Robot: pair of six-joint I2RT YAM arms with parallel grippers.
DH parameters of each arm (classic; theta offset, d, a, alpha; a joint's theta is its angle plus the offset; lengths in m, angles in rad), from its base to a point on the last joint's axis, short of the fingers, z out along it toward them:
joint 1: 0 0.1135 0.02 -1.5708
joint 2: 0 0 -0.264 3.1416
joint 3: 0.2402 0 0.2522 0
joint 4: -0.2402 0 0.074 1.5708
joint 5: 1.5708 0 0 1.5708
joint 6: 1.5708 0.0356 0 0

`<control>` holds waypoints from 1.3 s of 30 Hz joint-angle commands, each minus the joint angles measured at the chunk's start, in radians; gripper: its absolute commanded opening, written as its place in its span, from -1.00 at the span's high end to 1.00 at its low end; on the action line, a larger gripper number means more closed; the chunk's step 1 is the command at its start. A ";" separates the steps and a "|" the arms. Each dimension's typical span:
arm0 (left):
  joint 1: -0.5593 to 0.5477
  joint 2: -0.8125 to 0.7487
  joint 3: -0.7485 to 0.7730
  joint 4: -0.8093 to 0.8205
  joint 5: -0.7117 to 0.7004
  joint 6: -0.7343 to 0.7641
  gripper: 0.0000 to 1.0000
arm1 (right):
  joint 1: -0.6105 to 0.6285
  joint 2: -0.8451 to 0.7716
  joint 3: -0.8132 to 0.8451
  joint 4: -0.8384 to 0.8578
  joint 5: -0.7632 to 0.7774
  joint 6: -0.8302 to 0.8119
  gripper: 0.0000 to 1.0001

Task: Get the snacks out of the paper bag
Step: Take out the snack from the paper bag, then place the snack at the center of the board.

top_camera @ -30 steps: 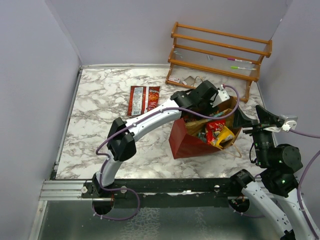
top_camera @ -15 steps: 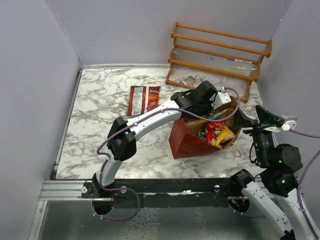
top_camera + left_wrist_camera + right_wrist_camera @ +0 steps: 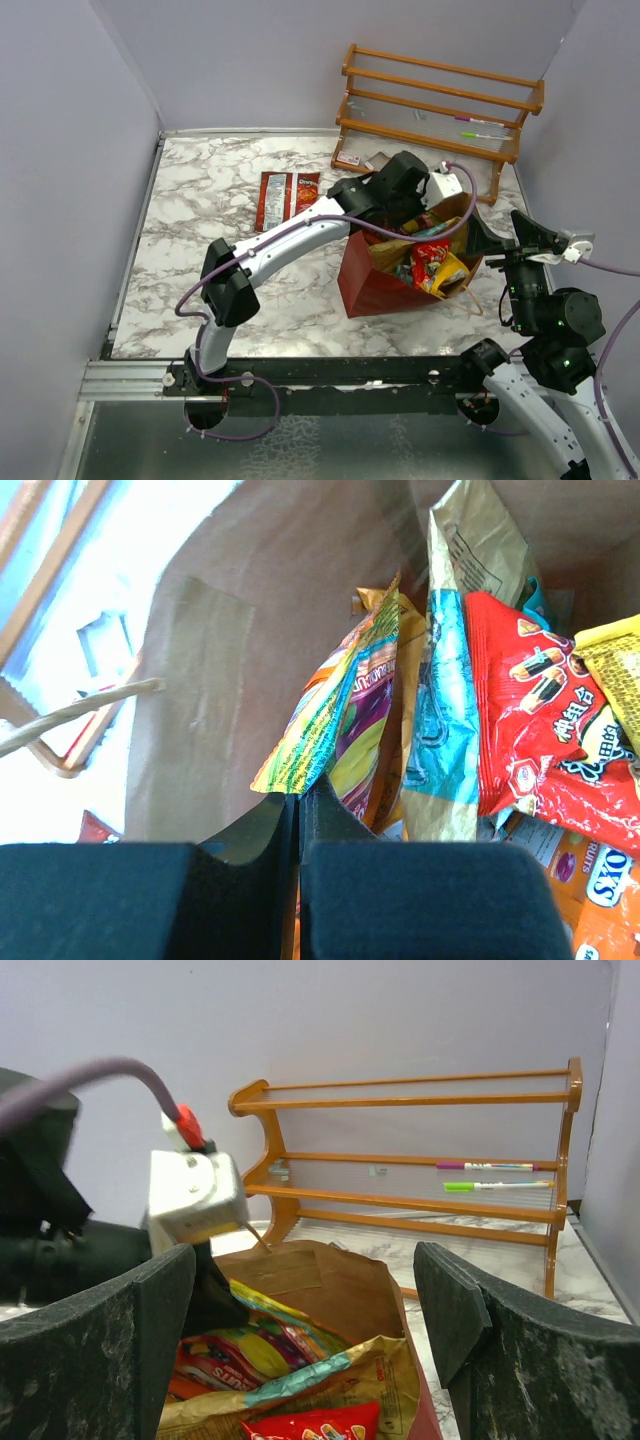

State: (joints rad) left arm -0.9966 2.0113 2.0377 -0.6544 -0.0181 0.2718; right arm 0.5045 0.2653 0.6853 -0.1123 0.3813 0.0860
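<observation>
inside paper bag (image 3: 200, 680) — left claw (image 3: 298, 805) pinches striped packet (image 3: 330, 720)

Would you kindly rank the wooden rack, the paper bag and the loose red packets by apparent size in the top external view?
1. wooden rack, largest though farthest back
2. paper bag, partly hidden by an arm
3. red packets

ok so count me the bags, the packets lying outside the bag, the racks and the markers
paper bag: 1
packets lying outside the bag, both red: 2
wooden rack: 1
markers on the rack, one pink and one green: 2
total: 6
</observation>
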 commanded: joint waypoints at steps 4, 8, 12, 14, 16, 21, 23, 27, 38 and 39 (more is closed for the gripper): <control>0.001 -0.170 0.025 0.085 -0.047 -0.026 1.00 | 0.000 0.000 -0.006 -0.007 0.041 0.011 -0.82; 0.005 -0.232 0.034 0.109 -0.061 -0.044 1.00 | 0.000 0.000 -0.007 -0.006 0.043 0.009 -0.82; 0.007 -0.306 0.020 0.144 -0.074 -0.060 1.00 | 0.000 -0.002 -0.007 -0.001 0.044 0.008 -0.87; 0.010 -0.366 0.005 0.167 -0.083 -0.068 1.00 | 0.000 -0.002 -0.010 0.004 0.043 0.008 -0.94; 0.016 -0.408 -0.002 0.186 -0.093 -0.072 1.00 | -0.001 -0.001 -0.013 0.006 0.045 0.009 -0.99; 0.052 -0.500 -0.012 0.219 -0.128 -0.102 1.00 | 0.000 0.011 -0.013 0.010 0.040 0.011 -0.99; 0.080 -0.528 -0.013 0.222 -0.156 -0.121 1.00 | 0.000 0.018 -0.011 0.010 0.037 0.009 -0.99; 0.164 -0.581 -0.045 0.206 -0.215 -0.163 1.00 | 0.000 0.026 -0.009 0.010 0.033 0.011 -0.99; 0.460 -0.640 -0.327 0.226 -0.319 -0.217 1.00 | 0.000 0.039 -0.015 0.010 0.011 0.021 -0.99; 0.491 -0.638 -0.354 0.236 -0.316 -0.223 1.00 | 0.000 0.041 -0.013 0.008 0.009 0.021 -0.99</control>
State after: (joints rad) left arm -0.5968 1.3712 1.7706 -0.4805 -0.2775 0.0826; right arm 0.5049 0.2939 0.6792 -0.1108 0.4026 0.0959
